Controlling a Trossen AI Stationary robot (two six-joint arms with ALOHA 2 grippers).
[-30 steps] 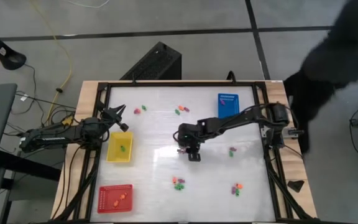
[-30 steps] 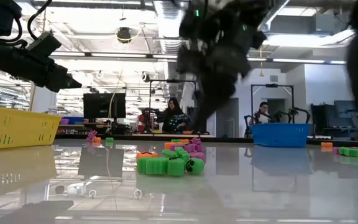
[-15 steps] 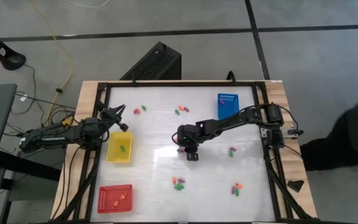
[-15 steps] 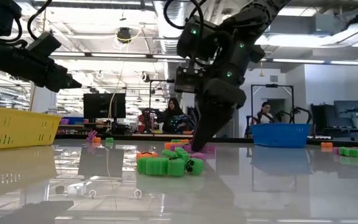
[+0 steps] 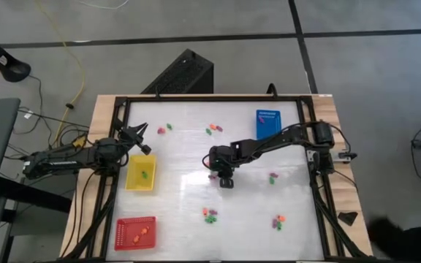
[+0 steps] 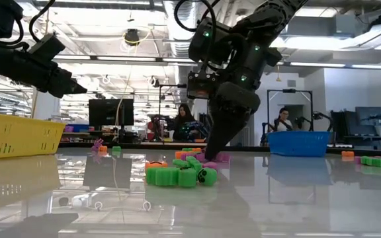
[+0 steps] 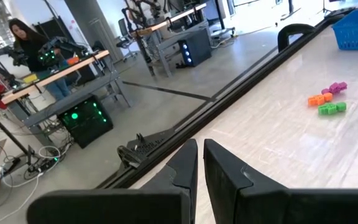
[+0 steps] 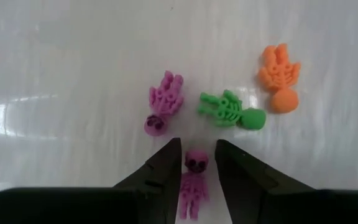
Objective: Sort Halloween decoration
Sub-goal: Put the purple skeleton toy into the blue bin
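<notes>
Right claw (image 8: pixel 194 163) down at mid-tabletop (image 5: pixel 188 190), fingers part spread, straddling a purple skeleton (image 8: pixel 193 180) lying flat between them. Whether the pads already touch it: cannot tell. Just beyond the fingertips, three more pieces on the white surface: a second purple one (image 8: pixel 162 109), a green one (image 8: pixel 232 111), an orange one (image 8: pixel 279 78), near each other but apart. From the low view, same claw (image 6: pixel 211 156) pointing steeply down, tips at the surface among the small pile there. From above, right claw (image 5: pixel 225 180) between the yellow tray (image 5: pixel 142 173) and blue tray (image 5: pixel 267 121). More small clusters scattered: near the far edge, toward the near edge, right of centre.

Left claw (image 5: pixel 142 134) pressed together, empty, hovering above the yellow tray's far end. Red tray (image 5: pixel 135 233) at the near left corner.
</notes>
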